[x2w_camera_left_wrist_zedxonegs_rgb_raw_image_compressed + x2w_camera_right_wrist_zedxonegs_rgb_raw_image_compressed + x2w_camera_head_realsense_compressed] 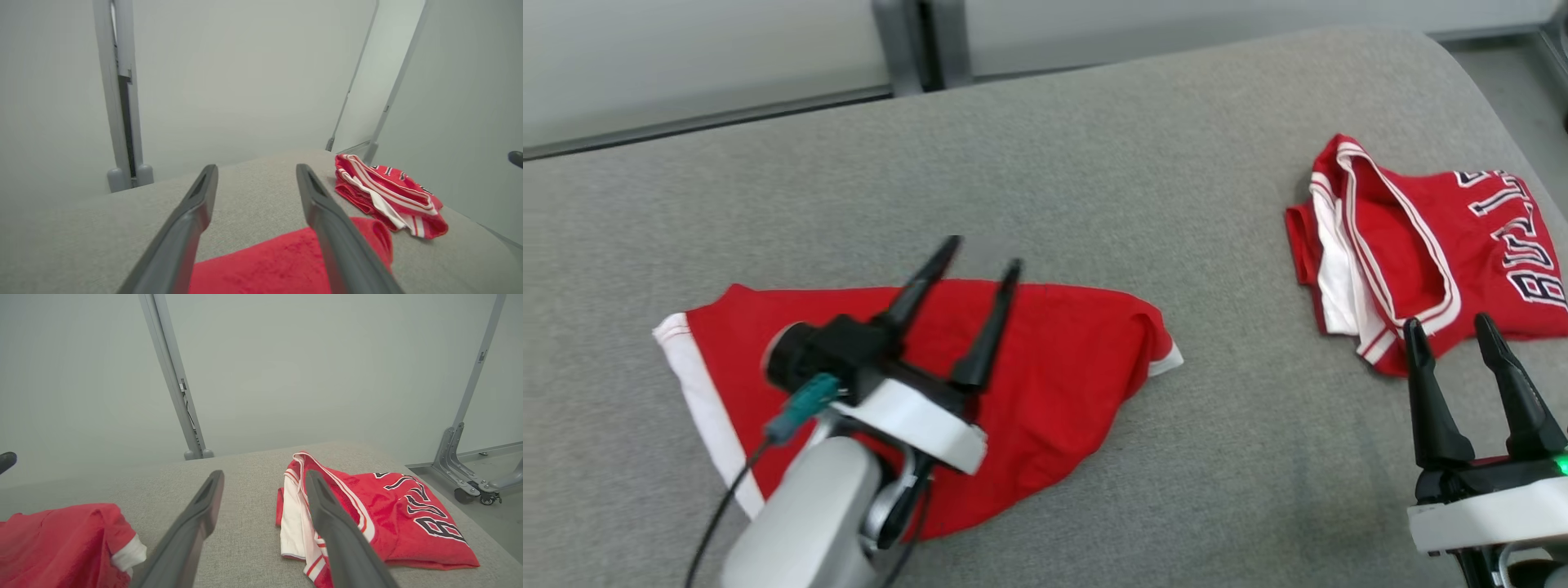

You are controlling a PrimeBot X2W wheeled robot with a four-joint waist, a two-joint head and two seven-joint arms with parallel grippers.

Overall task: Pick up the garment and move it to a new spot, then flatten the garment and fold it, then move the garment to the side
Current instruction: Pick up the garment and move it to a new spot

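Note:
A plain red garment (1062, 359) with white trim lies spread and roughly folded on the grey padded surface (1013, 147), left of centre. My left gripper (982, 253) hovers above it, open, with nothing between its fingers; the left wrist view shows the garment (265, 261) below the open left gripper (256, 167). My right gripper (1447, 322) stands open at the lower right, just in front of a red jersey. In the right wrist view the garment's white-cuffed corner (61, 539) lies to the left of the open right gripper (264, 473).
A crumpled red jersey (1413, 261) with white stripes and dark lettering lies at the right, near the surface's right edge, and appears as jersey (392, 192) and jersey (388, 514). Grey frame posts (175, 375) and a pale wall stand behind.

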